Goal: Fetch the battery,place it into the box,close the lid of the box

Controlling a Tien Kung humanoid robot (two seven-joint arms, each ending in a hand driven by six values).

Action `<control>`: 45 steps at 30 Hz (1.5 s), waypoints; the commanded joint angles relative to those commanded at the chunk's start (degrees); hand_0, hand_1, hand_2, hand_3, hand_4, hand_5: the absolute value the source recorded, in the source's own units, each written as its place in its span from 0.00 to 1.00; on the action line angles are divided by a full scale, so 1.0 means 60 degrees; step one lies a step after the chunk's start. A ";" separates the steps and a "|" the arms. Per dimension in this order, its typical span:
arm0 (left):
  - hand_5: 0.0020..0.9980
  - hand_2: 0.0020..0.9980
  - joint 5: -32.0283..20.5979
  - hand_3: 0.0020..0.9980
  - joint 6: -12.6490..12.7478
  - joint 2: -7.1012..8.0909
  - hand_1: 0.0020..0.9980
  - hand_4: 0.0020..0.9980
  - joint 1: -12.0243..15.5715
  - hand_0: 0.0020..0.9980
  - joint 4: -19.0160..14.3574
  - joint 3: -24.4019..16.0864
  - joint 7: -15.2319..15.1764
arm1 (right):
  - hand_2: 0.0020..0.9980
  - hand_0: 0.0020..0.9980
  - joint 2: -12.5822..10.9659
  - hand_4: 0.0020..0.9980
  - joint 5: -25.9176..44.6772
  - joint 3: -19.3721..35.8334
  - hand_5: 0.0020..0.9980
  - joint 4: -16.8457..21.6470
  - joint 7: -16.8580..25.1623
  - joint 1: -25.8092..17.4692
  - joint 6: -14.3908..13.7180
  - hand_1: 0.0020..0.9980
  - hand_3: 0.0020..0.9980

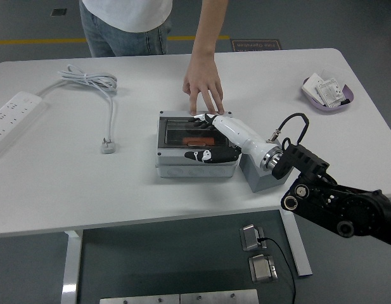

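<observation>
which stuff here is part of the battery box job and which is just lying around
Part of the job:
- grey box
- its clear lid
- orange battery inside the box
- right hand on the lid

Lying about:
- power strip
- white cable
- grey block
- purple dish
- person's hand

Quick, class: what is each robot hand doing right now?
Left hand: not in view.
Right hand: fingers spread, resting on the box lid, holding nothing.
</observation>
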 joint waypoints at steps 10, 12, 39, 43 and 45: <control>0.18 0.69 0.0017 0.63 -0.0008 0.0074 0.72 0.63 0.0005 0.67 -0.0008 -0.0037 0.0015 | 0.79 0.73 -0.0296 0.94 -0.0643 0.1050 0.61 0.0679 -0.0157 -0.0570 0.0031 0.75 0.85; 0.18 0.69 0.0033 0.63 -0.0009 0.0098 0.72 0.63 0.0007 0.66 -0.0009 -0.0056 0.0019 | 0.79 0.73 -0.0401 0.94 -0.0811 0.1421 0.61 0.0942 -0.0177 -0.0799 0.0022 0.76 0.85; 0.18 0.69 -0.0474 0.63 -0.0042 0.0287 0.72 0.64 0.0087 0.67 0.0010 0.0348 -0.0204 | 0.76 0.76 -0.0693 0.95 0.4029 0.6311 0.62 0.1852 0.3509 -0.4225 -0.0180 0.75 0.82; 0.19 0.69 -0.0713 0.63 -0.0041 0.0269 0.72 0.63 0.0022 0.67 0.0008 0.0580 -0.0367 | 0.76 0.77 -0.0591 0.95 0.4912 0.6526 0.62 0.1686 0.3830 -0.4316 -0.0023 0.75 0.81; 0.19 0.69 -0.0809 0.63 0.0003 0.0266 0.72 0.63 -0.0030 0.67 0.0006 0.0644 -0.0558 | 0.76 0.77 -0.0563 0.95 0.5364 0.6633 0.62 0.1607 0.4023 -0.4389 0.0059 0.75 0.81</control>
